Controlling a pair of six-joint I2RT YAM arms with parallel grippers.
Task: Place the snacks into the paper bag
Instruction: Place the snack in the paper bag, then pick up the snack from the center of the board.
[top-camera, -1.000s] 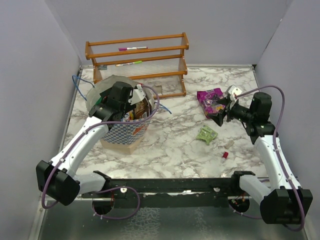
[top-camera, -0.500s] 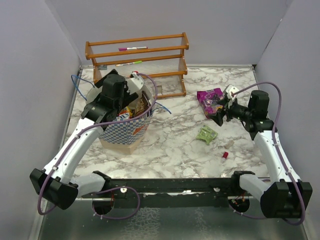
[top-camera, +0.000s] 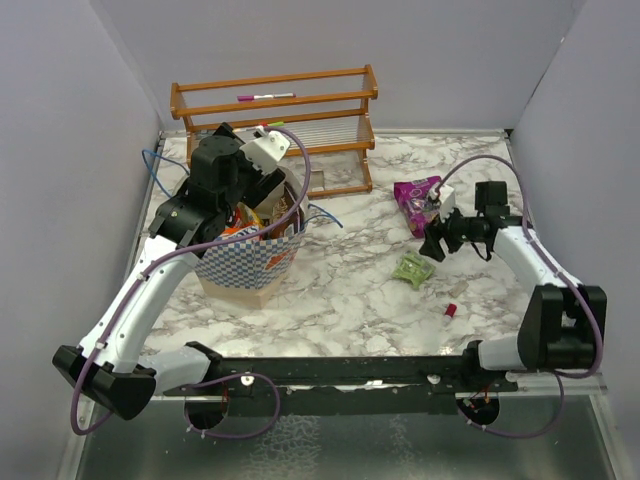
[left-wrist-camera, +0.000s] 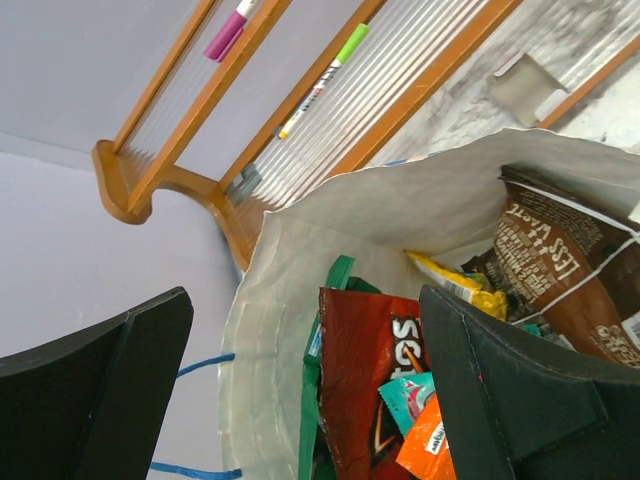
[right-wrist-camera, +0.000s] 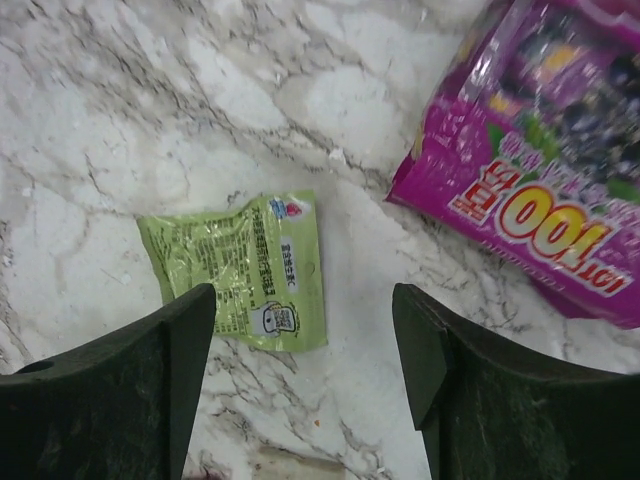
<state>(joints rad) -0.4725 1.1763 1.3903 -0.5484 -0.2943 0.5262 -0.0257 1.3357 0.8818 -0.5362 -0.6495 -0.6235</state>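
Beneath spread right claw (right-wrist-camera: 303, 312), light-green packet (right-wrist-camera: 240, 265)

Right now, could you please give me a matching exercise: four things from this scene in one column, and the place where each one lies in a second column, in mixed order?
Things
1. red Doritos packet
2. magenta candy pack
3. light-green packet
4. pink marker

Places
A. on the wooden rack
B. on the table, the loose pack nearer its front edge
C. inside the paper bag
D. on the table, the loose pack nearer the rack

Pairs: 1-C, 2-D, 3-B, 4-A
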